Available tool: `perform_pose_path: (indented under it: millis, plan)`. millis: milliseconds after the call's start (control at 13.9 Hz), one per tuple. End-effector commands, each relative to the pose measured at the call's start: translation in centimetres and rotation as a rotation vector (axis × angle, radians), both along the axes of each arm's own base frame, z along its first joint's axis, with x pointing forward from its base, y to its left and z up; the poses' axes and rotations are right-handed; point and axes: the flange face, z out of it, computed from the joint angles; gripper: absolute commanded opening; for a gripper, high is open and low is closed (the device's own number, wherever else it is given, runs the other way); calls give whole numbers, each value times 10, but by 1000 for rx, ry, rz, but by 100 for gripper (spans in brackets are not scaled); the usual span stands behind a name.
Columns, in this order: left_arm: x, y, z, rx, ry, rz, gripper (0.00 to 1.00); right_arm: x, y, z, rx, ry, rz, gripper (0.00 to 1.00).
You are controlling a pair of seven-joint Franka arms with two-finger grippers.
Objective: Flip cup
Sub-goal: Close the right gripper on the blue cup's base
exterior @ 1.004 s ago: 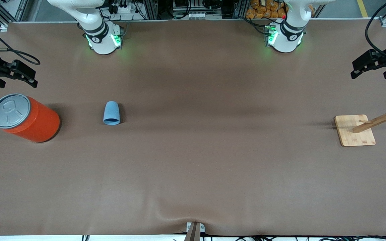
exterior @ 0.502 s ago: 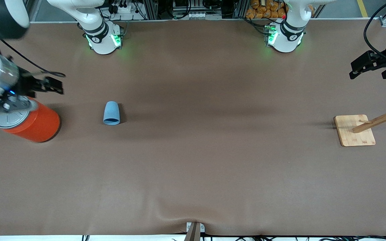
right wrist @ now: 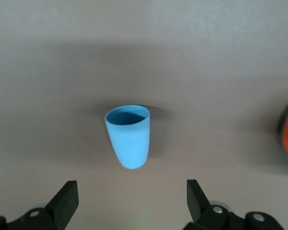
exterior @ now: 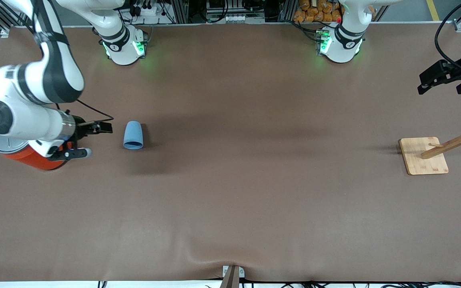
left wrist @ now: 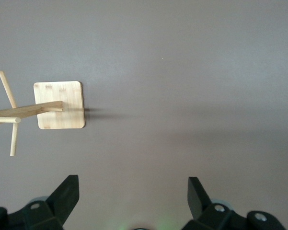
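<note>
R gripper (exterior: 94, 140) hangs over the table betw the orange can (exterior: 34, 158) and the cup (exterior: 133, 135), fingers spread wide, holding nothing; in R wrist view both fingertips (right wrist: 67, 196) frame the cup (right wrist: 128, 136) w/ clear gaps. Cup is light blue, lying on its side on the brown table (exterior: 254, 192), mouth toward the front cam, near the R arm's end. Can w/ grey lid partly covered by the R arm. L gripper (exterior: 440, 78) waits spread and empty at the L arm's end, above the wooden peg rack (exterior: 424, 156).
</note>
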Motion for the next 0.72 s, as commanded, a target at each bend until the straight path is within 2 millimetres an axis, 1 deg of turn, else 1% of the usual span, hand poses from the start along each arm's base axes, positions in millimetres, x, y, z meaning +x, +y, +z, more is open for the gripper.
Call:
perform_pose_path:
  millis: [0, 143, 215, 287, 430, 574, 646]
  plan:
    - [-1, 2, 6, 4, -8, 3, 100, -26, -3, -36, 30, -47, -61, 100]
    - [0, 4, 6, 2, -11, 6, 100, -37, -1, -69, 25, -99, -70, 100]
    - [0, 4, 5, 2, -9, 6, 100, -42, 3, -86, 21, -92, -66, 100]
    - [1, 5, 4, 2, -8, 8, 100, -45, 7, -91, 21, -84, -56, 100]
    - [1, 6, 3, 2, -5, 9, 100, -49, 10, -97, 20, -84, -53, 100]
    - [1, 17, 3, -1, -6, 33, 100, -55, 17, -107, 17, -108, -44, 100]
    - [1, 19, 2, -4, -3, 36, 100, -55, 16, -110, 17, -105, -45, 100]
